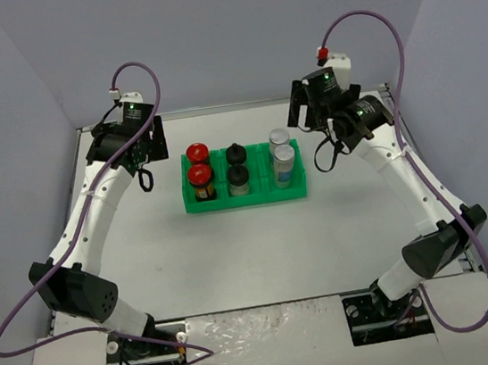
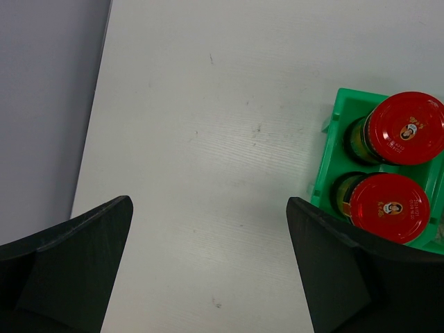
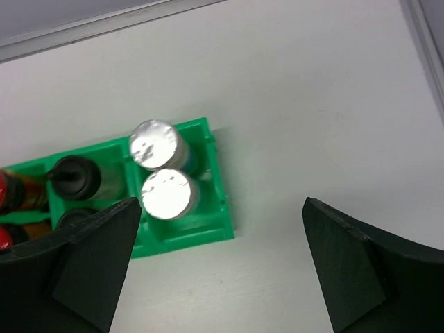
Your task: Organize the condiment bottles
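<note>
A green three-compartment tray (image 1: 247, 202) stands at mid-table. Its left compartment holds two red-capped jars (image 1: 197, 153) (image 1: 200, 176), the middle two black-capped jars (image 1: 237, 155) (image 1: 238, 180), the right two silver-capped jars (image 1: 279, 137) (image 1: 283, 154). My left gripper (image 1: 139, 156) hangs left of the tray, open and empty (image 2: 208, 277); the red caps (image 2: 404, 128) (image 2: 389, 207) show beside its right finger. My right gripper (image 1: 328, 122) hangs right of the tray, open and empty (image 3: 218, 270); the silver caps (image 3: 154, 143) (image 3: 166, 194) and both black caps (image 3: 75, 175) show there.
The white table's left edge (image 2: 97, 104) meets the grey wall near my left gripper. A metal rail (image 3: 104, 24) runs along the table's back edge. Purple cables (image 1: 386, 29) arch over both arms. The tray's corner (image 3: 208, 236) lies near my right gripper's left finger.
</note>
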`<state>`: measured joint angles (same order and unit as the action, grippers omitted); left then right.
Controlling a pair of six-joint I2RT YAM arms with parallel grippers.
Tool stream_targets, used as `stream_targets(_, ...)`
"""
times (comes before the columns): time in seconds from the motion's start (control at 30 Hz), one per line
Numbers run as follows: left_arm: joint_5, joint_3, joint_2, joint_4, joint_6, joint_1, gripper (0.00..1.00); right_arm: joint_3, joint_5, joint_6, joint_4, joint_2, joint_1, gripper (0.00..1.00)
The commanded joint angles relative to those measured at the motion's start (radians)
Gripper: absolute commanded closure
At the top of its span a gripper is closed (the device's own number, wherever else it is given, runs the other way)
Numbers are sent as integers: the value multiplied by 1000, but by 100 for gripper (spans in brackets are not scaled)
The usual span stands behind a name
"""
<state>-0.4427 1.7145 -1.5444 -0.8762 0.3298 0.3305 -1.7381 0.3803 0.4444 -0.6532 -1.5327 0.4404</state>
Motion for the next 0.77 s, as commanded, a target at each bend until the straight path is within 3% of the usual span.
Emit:
stream_targets(0.0,-7,9,65,16,-1,-5,9,94,-25,-30,103,-5,-155,0)
stream_targets(0.73,-12,-22,105,10,-9,-5,9,238,-143,-53,263,93,-207,0)
